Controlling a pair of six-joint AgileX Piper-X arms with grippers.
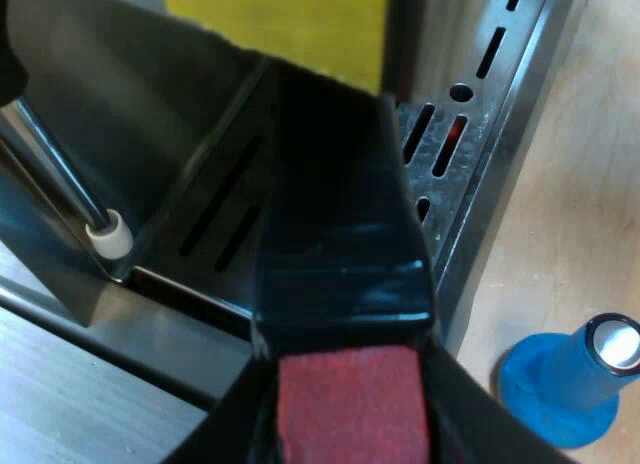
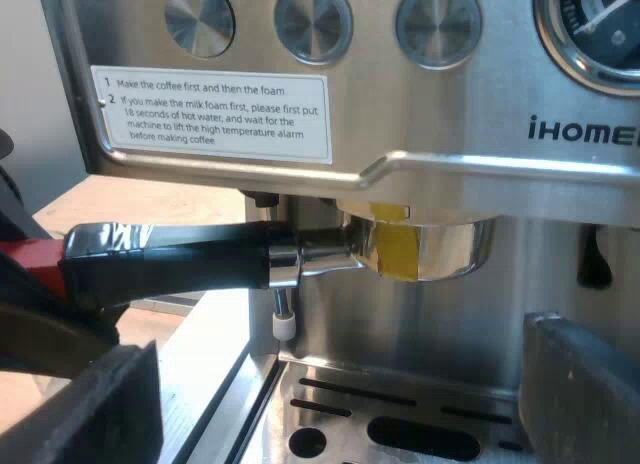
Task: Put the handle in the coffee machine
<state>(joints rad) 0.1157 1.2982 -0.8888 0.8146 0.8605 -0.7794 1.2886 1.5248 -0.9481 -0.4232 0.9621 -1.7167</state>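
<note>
Left gripper (image 1: 345, 399) is clamped on the handle (image 2: 170, 256), and I can see its fingers (image 1: 470, 424) hugging the red end, out to the side of the coffee machine (image 2: 480, 104). I see the metal holder (image 2: 440, 246), a yellow strip on it, sitting up under the coffee machine's front, just below the button panel. The handle sticks straight out sideways from there. Right gripper (image 2: 335, 394) hangs in front of the coffee machine, over its slotted drip tray (image 1: 490, 124), fingers wide apart, holding nothing. Steam wand (image 1: 108, 234), white at the tip, comes down beside that tray. Blue tamper (image 1: 570, 384) stands on the desk (image 1: 590, 134), just beside the coffee machine's tray.
</note>
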